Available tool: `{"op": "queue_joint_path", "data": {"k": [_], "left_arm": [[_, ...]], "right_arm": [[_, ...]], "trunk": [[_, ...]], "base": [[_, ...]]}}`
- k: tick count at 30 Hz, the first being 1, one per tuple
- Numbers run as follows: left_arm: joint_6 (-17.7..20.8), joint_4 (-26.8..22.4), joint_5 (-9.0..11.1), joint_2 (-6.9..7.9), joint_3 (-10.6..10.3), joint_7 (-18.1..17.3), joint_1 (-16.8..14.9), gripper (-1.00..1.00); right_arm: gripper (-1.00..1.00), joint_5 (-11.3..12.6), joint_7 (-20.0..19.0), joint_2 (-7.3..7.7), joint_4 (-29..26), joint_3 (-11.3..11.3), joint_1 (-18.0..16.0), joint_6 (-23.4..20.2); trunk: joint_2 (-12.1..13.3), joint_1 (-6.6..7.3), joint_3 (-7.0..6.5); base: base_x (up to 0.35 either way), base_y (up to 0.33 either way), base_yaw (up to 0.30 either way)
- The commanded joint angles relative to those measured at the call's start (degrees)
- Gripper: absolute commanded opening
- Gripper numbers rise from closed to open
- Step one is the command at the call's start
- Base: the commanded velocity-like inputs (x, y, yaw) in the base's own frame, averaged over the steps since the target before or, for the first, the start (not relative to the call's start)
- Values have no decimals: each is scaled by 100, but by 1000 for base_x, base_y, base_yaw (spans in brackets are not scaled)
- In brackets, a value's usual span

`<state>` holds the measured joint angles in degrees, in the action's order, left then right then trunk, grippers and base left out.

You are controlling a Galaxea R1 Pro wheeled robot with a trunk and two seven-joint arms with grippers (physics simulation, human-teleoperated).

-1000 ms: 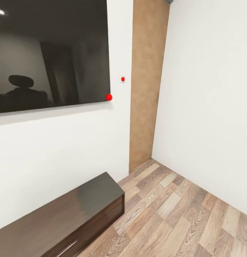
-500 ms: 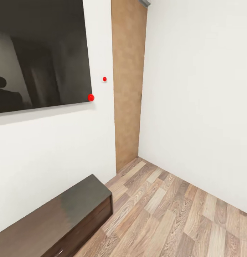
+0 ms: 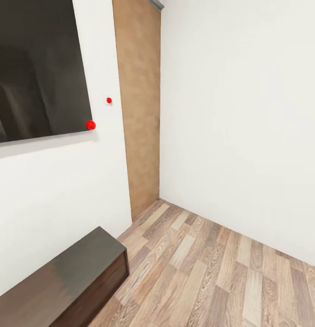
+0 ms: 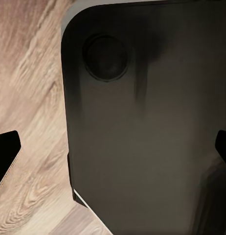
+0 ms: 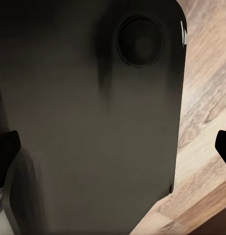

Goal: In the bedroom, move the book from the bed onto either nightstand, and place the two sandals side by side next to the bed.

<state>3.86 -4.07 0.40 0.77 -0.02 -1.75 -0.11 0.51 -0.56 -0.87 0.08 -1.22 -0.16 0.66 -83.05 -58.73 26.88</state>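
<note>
1. Wood-grain plank floor (image 3: 230,272) across the room corner, meeting white walls (image 3: 239,113).
2. Dark wall-mounted screen (image 3: 34,68) above the long low dark wooden cabinet (image 3: 62,281); red dot (image 3: 90,125) at the screen's lower corner, smaller red dot (image 3: 109,100) just beside it on the wall.
3. Tan panel (image 3: 139,104) beside the screen, in the corner.
4. Left gripper (image 4: 113,152): fingertips wide apart, nothing between them, dark robot base panel (image 4: 147,122) beyond.
5. Right gripper (image 5: 113,152): likewise spread and empty.
6. Book, bed, nightstand, sandals: outside these views.
</note>
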Motion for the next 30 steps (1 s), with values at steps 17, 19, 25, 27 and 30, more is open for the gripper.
{"op": "queue_joint_path", "data": {"k": [17, 19, 25, 27, 30], "left_arm": [[36, -15, 4, 7, 0, -18, 2, 100], [36, -15, 4, 11, 1, -18, 2, 100], [36, -15, 2, 18, 2, -18, 2, 100], [36, -15, 3, 18, 5, -18, 2, 100], [36, -15, -1, 20, 8, -18, 2, 100]], "right_arm": [[100, 3, -6, 24, 1, -10, -2, 22], [100, 3, -6, 25, 1, -10, -2, 22], [100, 8, -6, 26, 1, -10, -2, 22], [100, 8, -6, 26, 1, -10, -2, 22], [100, 6, -6, 29, 1, -10, -2, 22]], "trunk": [[-2, 0, 4], [-2, 0, 4], [-2, 0, 4], [-2, 0, 4], [-2, 0, 4]], "base": [[0, 0, -282], [0, 0, -282], [0, 0, -282], [0, 0, -282], [0, 0, -282]]}}
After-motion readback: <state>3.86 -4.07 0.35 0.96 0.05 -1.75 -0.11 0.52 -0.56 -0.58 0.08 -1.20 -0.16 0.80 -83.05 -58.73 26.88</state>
